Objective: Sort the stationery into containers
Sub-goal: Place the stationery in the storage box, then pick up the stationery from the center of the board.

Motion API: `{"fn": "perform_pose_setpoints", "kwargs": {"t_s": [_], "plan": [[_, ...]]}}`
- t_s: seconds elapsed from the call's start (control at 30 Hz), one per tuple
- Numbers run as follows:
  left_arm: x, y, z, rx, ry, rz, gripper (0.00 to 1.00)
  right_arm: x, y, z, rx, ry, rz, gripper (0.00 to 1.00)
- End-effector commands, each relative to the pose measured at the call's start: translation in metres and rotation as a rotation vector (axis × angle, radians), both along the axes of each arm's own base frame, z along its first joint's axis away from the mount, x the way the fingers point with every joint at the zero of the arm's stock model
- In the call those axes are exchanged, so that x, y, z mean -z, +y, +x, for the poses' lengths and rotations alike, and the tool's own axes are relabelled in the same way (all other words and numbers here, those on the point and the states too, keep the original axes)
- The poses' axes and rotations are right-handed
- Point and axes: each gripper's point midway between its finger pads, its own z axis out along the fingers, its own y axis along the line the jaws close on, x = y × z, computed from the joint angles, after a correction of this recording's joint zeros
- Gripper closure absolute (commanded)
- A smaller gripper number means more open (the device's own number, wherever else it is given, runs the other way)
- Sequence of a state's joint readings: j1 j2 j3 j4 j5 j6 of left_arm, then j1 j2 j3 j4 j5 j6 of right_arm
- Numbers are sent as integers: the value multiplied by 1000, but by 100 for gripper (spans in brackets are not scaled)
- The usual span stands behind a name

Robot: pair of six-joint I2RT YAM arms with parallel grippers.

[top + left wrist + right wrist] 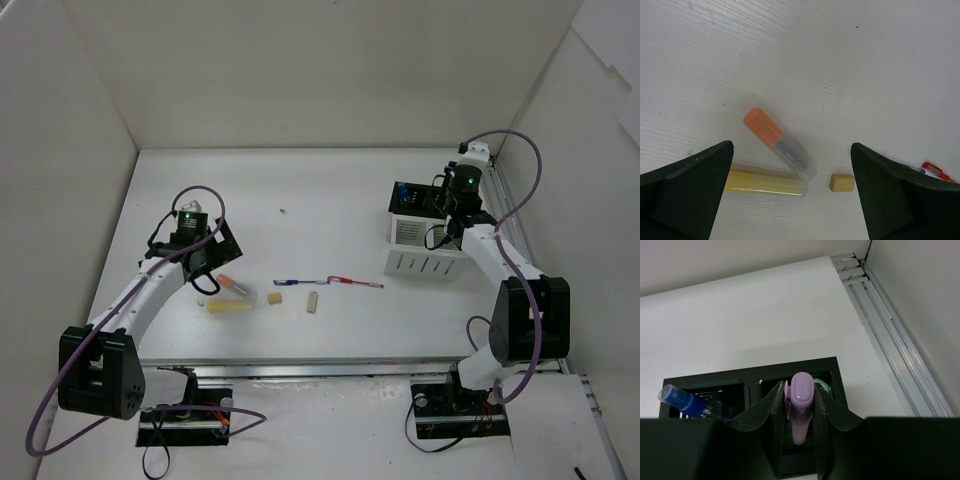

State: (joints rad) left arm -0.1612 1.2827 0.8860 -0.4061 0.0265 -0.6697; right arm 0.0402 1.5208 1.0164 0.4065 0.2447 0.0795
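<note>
From overhead the right arm partly hides the black box. The right wrist camera looks straight into it: a clear blue-capped pen leans in the compartment on that view's left, and the right gripper pinches a pink marker upright at the other compartment. Well left of that box, the left gripper hangs wide open, holding nothing, above an orange marker, a yellow marker and an eraser.
</note>
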Motion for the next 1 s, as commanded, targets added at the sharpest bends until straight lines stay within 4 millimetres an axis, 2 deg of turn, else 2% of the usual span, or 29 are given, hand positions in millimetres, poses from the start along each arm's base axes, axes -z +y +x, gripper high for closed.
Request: {"fn": "perform_pose_setpoints", "kwargs": {"t_s": [0.0,0.07,0.13,0.23,0.27,0.33,0.37,0.43,0.47,0.5,0.53,0.6,0.63,0.67,0.7,0.77,0.8,0.97], "plan": [[-8,-2,13,-21,-45,-33,0,-35,1,14,-7,-140,27,97],[-7,-2,15,-24,-42,-31,0,-43,1,15,-8,-167,28,96],[-4,-2,16,-30,-34,-35,0,-40,3,17,-16,-161,34,92],[0,-2,18,-42,-26,-35,0,-29,6,13,-14,-133,73,79],[2,-1,17,-51,-17,-33,0,-23,7,9,-10,-126,91,64],[4,2,16,-73,-7,-25,0,-26,7,3,-4,-138,107,51],[5,2,15,-75,-3,-25,0,-27,8,0,-1,-144,120,38],[7,10,15,-119,6,3,0,-34,9,-10,-1,-158,134,24],[8,12,14,-131,10,4,0,-35,11,-14,-6,-153,147,6],[10,12,13,-143,19,4,0,-36,11,-19,-11,-153,154,2],[10,14,13,-167,20,-1,0,-51,13,-26,-19,-188,162,2],[14,14,13,-193,32,-10,0,-53,17,-37,-35,-197,177,2],[16,14,13,-207,39,-15,0,-70,18,-46,-43,-238,180,2],[17,13,14,-231,41,-31,0,-72,18,-53,-43,-242,182,2],[21,13,14,-244,55,-37,0,-83,20,-63,-51,-270,183,2],[29,12,14,-286,84,-53,0,-85,18,-76,-34,-272,178,2],[31,12,12,-297,103,-57,0,-94,19,-84,-34,-291,175,2],[51,11,3,-349,189,-66,2,-93,10,-107,27,-271,167,2]]}}
